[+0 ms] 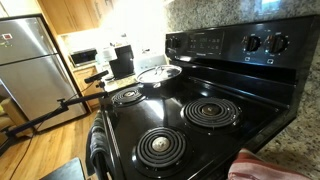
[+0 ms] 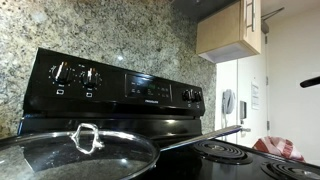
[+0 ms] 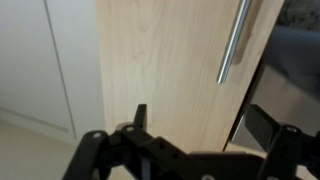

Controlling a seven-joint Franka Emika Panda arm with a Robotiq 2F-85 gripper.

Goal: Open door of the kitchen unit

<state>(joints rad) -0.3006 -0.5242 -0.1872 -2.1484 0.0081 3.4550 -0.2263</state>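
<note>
Facing a pale wooden cabinet door (image 3: 160,60), the black end effector (image 3: 200,135) is held spread and empty; the upright steel bar handle (image 3: 234,42) is offset upper-right.

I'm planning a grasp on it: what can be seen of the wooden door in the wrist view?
The door is a flat panel of pale wood-grain material, smooth and plain. A slim silvery metal bar handle runs lengthwise near its right edge; only its lower end shows. A white surface lies left of it, a dark area to the right. Whether it is ajar cannot be told. The open gripper faces it, apparently not touching.
</note>
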